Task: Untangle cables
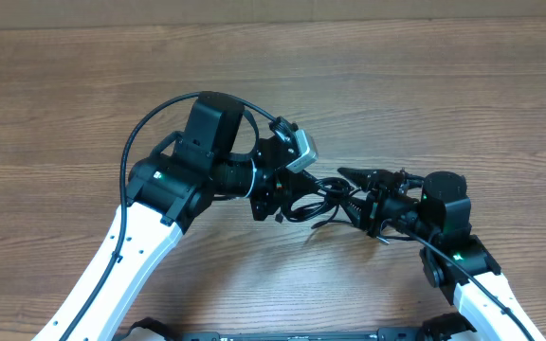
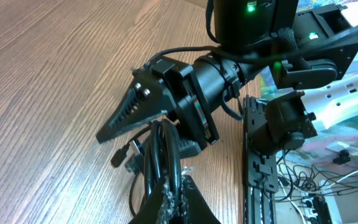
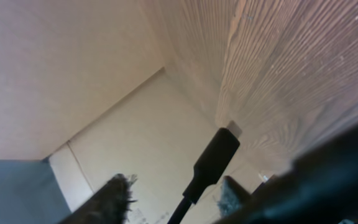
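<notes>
Wooden table (image 1: pixel 396 85): left gripper (image 1: pixel 290 202) clenches the cables (image 1: pixel 313 206) from nine o'clock; right gripper (image 1: pixel 351 185), at three o'clock, grip unclear.

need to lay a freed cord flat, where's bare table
Bare on the brown wooden table: the far strip beyond the tangle of thin black cables, plus the flanks outside the white left arm and white right arm. Crowded: the middle, where left tool and right tool meet at that tangle.
</notes>
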### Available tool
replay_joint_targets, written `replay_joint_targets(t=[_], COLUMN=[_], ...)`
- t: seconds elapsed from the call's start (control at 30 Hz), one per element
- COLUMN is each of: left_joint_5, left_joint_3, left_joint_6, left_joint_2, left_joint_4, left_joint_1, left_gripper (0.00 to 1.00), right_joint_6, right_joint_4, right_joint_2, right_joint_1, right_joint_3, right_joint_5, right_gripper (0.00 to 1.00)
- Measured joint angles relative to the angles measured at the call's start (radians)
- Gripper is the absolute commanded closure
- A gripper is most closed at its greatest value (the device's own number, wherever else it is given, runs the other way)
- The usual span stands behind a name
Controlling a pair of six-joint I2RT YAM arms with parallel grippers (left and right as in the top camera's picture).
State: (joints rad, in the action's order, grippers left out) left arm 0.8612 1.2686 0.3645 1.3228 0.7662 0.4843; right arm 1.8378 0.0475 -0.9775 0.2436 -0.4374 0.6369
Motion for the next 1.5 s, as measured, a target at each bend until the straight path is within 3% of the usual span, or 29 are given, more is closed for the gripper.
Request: replay_joint_targets(t=[0.13, 0.23, 0.37, 0.63, 1.0, 1.23, 1.5], left_joint_5=[0.001, -0.001, -0.042, -0.308, -0.433, -0.448, -0.399], left_joint_3=[0.0, 0.0, 0.0, 0.0, 0.0, 0.0, 0.0], left_joint_6=[0.0, 0.0, -0.03, -0.258, -0.473, -0.589, -0.618], left_joint_2=[0.0, 0.0, 0.0, 0.0, 0.0, 0.0, 0.0], left_joint_4=[0.0, 0.0, 0.005, 0.043, 0.033, 0.018, 0.002], left_joint_1=[0.0, 0.0, 0.0, 0.0, 0.0, 0.0, 0.0], left_gripper=[0.96, 0.96, 0.96, 0.96, 0.96, 0.96, 0.96], right_joint_6=[-0.003, -0.07, -0.264, -0.549, -0.616, -0.62, -0.612], right_joint_4=[0.034, 0.058, 0.058, 0.057, 0.058, 0.092, 0.128], right_joint_2=[-0.001, -0.001, -0.001, 0.026, 0.171, 0.174, 0.121], right_joint_1=[0.0, 0.0, -0.001, -0.001, 0.016, 0.197, 0.392], right_joint_3=[0.0, 0.0, 0.0, 0.0, 0.0, 0.0, 0.0], right_joint_5=[-0.004, -0.009, -0.026, -0.044, 0.014, 0.008, -0.173], right_gripper=[0.96, 0.96, 0.96, 0.96, 0.96, 0.96, 0.96])
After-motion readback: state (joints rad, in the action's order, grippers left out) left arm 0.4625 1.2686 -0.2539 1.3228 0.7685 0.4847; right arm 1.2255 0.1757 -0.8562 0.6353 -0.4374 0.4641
